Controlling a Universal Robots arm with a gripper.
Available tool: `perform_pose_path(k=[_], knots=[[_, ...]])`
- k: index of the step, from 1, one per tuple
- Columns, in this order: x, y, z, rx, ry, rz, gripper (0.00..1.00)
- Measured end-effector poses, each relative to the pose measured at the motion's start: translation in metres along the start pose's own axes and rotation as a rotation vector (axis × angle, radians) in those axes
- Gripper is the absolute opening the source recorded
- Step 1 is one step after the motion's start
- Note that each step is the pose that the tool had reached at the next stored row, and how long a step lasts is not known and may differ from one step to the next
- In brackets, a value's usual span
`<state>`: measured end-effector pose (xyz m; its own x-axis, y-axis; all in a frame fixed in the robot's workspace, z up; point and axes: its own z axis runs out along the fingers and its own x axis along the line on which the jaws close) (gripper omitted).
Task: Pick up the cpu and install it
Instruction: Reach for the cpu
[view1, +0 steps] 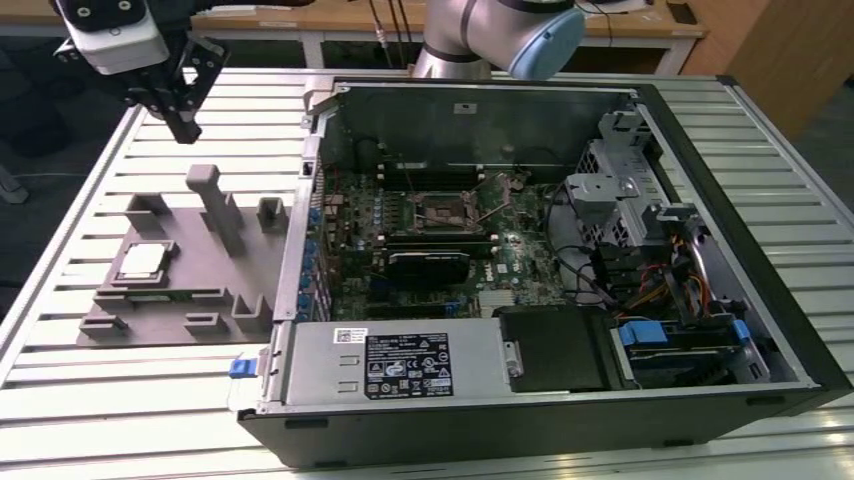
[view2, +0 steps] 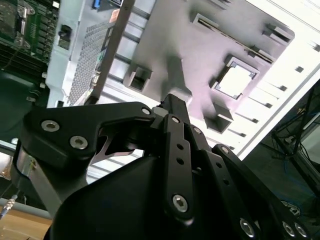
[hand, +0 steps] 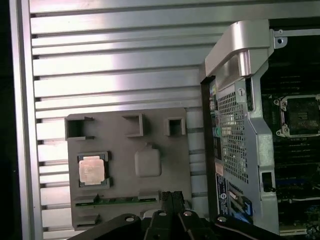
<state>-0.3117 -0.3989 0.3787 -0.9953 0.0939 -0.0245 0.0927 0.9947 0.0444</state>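
1. Pincer (view1: 183, 128) hangs in the air over the slatted metal table (view1: 80, 400), well above everything on it. The two fingers are pressed together, tip to tip, with nothing between them. Both wrist views show the same: the tips (hand: 172, 195) meet in one narrow black point (view2: 172, 99).
2. The cpu (view1: 143, 262) is below the pincer and well apart from it, untouched. It lies flat, silver top up, in a square recess of the grey holder plate (view1: 174, 300). In the exterior view it sits nearer the camera than the pincer and slightly toward the exterior view's left of it.
3. In the first wrist view the cpu (hand: 92, 170) is off to one side of the tips, not straight under them. The second wrist view catches it as a bright, glaring square (view2: 235, 81) beyond the fingers.
4. The holder plate (hand: 150, 125) lies flat on the table beneath the pincer. A tall grey post (view1: 204, 195) rises from it, between the pincer and the cpu's end of the plate.
5. An open computer case (view1: 747, 200) lies on its side on the exterior view's right of the pincer, just beside the holder plate.
6. The motherboard socket (view1: 441, 210) is inside the case, lower than the pincer and well apart from it. It is also in the first wrist view (hand: 300, 115), a dark square within a metal frame.
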Motion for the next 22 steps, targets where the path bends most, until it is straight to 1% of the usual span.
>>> perform_pose_path(k=[8, 12, 17, 22], knots=[[0.0223, -0.0024, 0.0071, 0.0002, 0.0, 0.002, 0.11], [0.0313, -0.0035, 0.0122, 0.0, -0.0002, 0.003, 0.11], [0.039, -0.0045, 0.019, 0.0002, 0.0, 0.003, 0.11], [0.044, -0.0053, 0.0263, 0.0001, -0.0001, 0.003, 0.11]])
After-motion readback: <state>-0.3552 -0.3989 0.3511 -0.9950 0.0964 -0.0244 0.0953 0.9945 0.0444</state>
